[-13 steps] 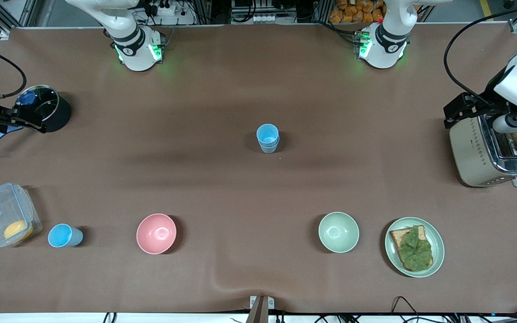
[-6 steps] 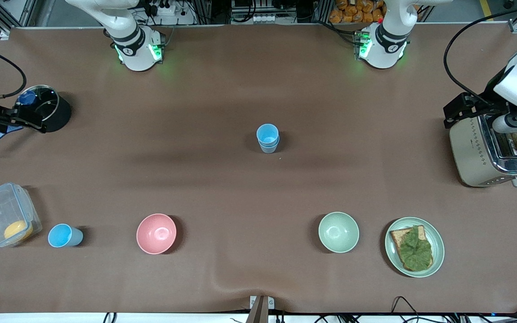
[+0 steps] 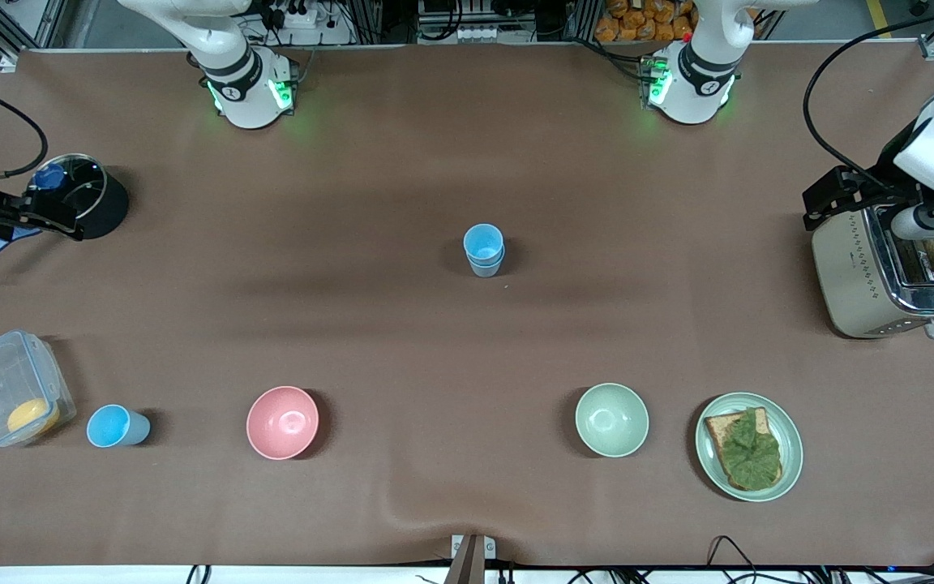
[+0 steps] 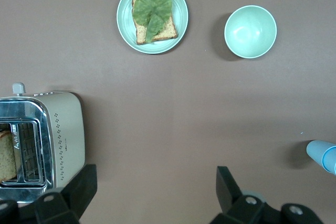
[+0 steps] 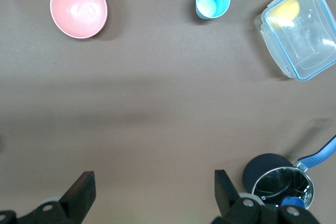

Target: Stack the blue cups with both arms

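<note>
Two blue cups [image 3: 483,250] stand nested as one stack at the table's middle; the stack's edge shows in the left wrist view [image 4: 323,157]. A single blue cup [image 3: 117,427] stands upright near the front camera at the right arm's end, beside a clear container; it also shows in the right wrist view [image 5: 212,0]. My left gripper [image 4: 156,192] [image 3: 840,193] is open and empty, up beside the toaster. My right gripper [image 5: 153,190] is open and empty, up beside a black pot [image 3: 37,217]. Both are well away from the cups.
A pink bowl [image 3: 282,422] and a pale green bowl [image 3: 611,419] stand near the front camera. A plate with toast and lettuce [image 3: 749,446] is beside the green bowl. A toaster [image 3: 880,276], a black pot [image 3: 90,199] and a clear lidded container [image 3: 9,388] sit at the table's ends.
The left arm's hand has not moved. The cups and the right arm have not moved.
</note>
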